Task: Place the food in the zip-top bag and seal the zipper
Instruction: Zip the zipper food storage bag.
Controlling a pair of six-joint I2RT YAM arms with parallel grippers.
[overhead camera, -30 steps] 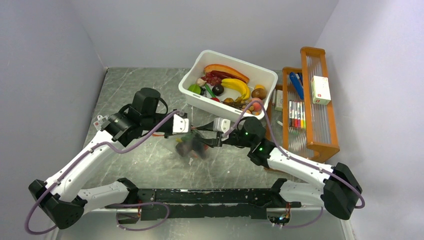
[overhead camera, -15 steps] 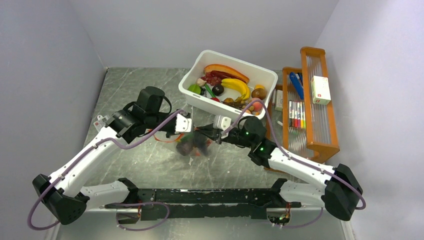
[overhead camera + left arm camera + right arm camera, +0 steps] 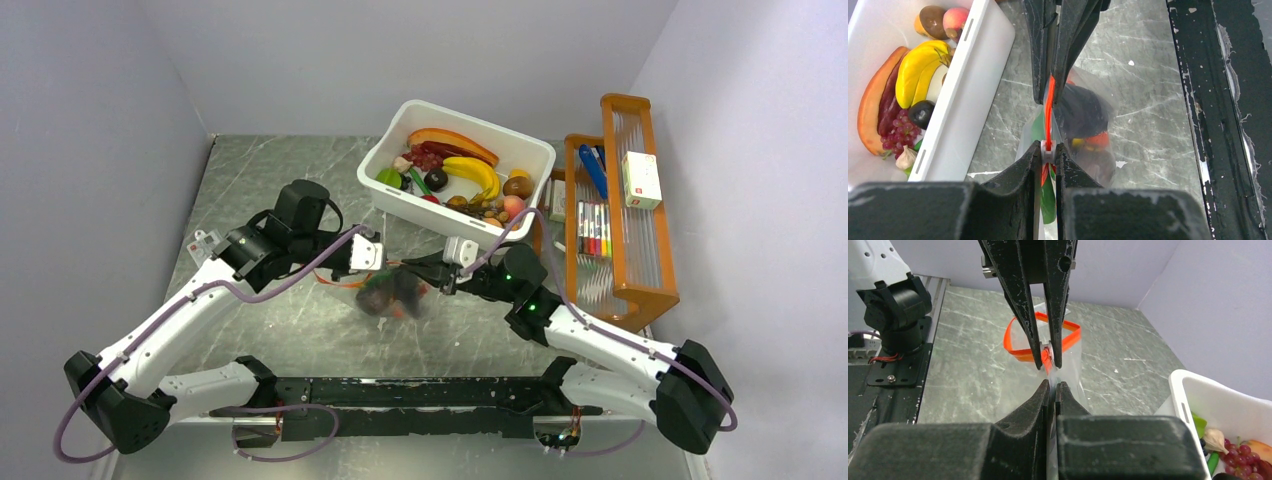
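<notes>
zip-top bag (image 3: 392, 292): centre of the top view, strung between the two claws over the surface (image 3: 270, 165), below and left of the white tub; clear crinkled film, body sagging under the held edge; whether its bottom touches the stone cannot be told
zipper (image 3: 1049, 107): orange-red strip along the bag's top edge; in the left wrist view it runs as one thin line between the two claws; in the right wrist view it spreads into an open loop on the far side of the left claw
food (image 3: 1080, 110): inside the bag, a dark purple piece, something red-orange just under it, and a green piece towards the bottom of the left wrist view
left claw (image 3: 1048, 152): fingers together, clamped on the zipper at a small white tab (image 3: 1047, 148)
right claw (image 3: 1053, 386): fingers together, pinched on the bag's top edge, facing the left claw tip to tip, near it but apart
white tub (image 3: 385, 195): upper centre of the top view, near the right claw, holding a banana (image 3: 475, 172), grapes (image 3: 898, 132), a long orange piece (image 3: 450, 137) and other toy pieces
rack (image 3: 640, 290): orange, right side of the top view, carrying marker pens (image 3: 593, 230) and a small white box (image 3: 640, 180)
</notes>
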